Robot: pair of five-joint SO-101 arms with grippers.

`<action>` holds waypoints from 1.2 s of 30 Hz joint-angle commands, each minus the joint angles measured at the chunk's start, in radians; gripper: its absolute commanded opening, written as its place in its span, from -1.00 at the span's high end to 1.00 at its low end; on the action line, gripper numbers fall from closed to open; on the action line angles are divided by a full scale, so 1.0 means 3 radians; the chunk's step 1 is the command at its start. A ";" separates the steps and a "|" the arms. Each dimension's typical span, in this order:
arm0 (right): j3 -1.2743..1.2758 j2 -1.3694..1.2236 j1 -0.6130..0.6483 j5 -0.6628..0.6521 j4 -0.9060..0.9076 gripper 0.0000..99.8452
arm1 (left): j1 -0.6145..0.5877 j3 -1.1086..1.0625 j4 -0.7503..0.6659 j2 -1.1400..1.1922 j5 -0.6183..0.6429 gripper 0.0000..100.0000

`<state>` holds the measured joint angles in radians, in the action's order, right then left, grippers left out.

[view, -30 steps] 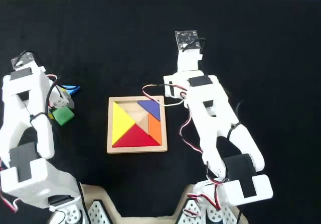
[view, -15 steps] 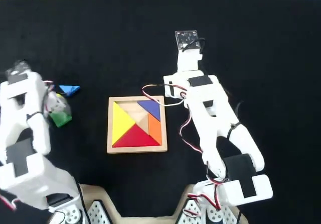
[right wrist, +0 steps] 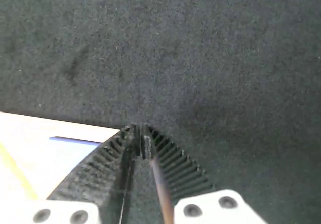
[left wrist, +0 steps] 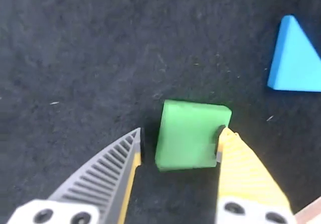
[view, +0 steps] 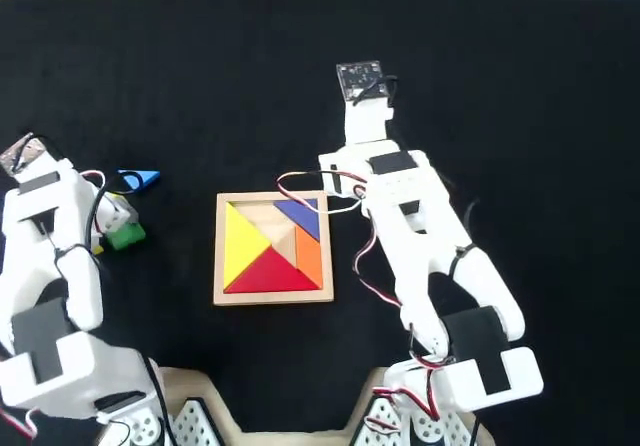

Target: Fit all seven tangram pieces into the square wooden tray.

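I am holding the left gripper (left wrist: 179, 133) open around the green square piece (left wrist: 193, 126), well left of the wooden tray (view: 218, 251), so it can clamp it, while the right gripper (right wrist: 141, 134) is resting closed and empty beside the tray's far right corner.

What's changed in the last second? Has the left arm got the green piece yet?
Not yet. The left gripper turned a little and shifted only slightly. It now straddles the green square, unclamped. The right gripper, shut, shifted slightly toward the left arm's side. The green square barely moved; the tray's pieces are unchanged.
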<state>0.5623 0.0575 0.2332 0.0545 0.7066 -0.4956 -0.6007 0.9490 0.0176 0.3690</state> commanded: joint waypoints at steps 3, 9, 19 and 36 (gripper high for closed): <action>-0.0003 0.0176 0.0056 -0.0036 -0.0061 0.98 | 0.0054 0.0284 -0.0066 0.0256 0.0026 0.51; -0.0003 0.0176 0.0056 -0.0036 -0.0061 0.98 | 0.0043 0.0499 0.0199 0.0358 0.0005 0.52; -0.0003 0.0176 0.0056 -0.0041 -0.0061 0.98 | 0.0049 0.0560 0.0286 0.0389 -0.0143 0.58; -0.0013 0.0197 -0.0031 -0.0041 -0.0066 0.98 | 0.0069 0.0785 0.0460 0.0245 -0.0726 0.88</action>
<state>0.5654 0.0575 0.2363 0.0483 0.7066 -0.4864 -0.4672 1.0349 0.1404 0.2340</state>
